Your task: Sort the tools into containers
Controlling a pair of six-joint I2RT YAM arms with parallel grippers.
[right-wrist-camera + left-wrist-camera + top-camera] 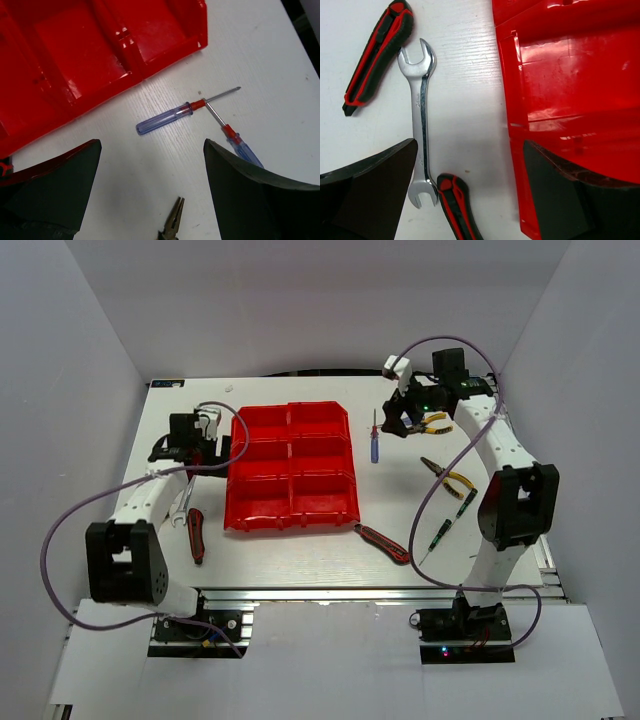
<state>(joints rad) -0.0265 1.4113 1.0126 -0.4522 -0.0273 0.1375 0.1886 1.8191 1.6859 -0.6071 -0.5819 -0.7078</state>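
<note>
Silver wrench [421,125], lying flat just left of the red bins [560,75] beneath the wide-open, empty left gripper [470,175]: stiff, slick steel, lower end seemingly touching a red-black handle [457,207]; grasp across the bare mid-shank; right gripper [150,190], right of the bins, also wide and empty.

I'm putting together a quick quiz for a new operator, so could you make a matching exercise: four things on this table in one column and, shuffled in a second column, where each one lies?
Things
1. silver open-ended metal wrench
2. clear blue-handled slim screwdriver
3. green-and-black slim screwdriver
4. block of six glossy red plastic bins

Places, as seen from above
A. just right of the bins' far half
B. in the middle, between the other three
C. furthest right of the four
D. left of the bins

Pairs: 1-D, 2-A, 3-C, 4-B
</note>
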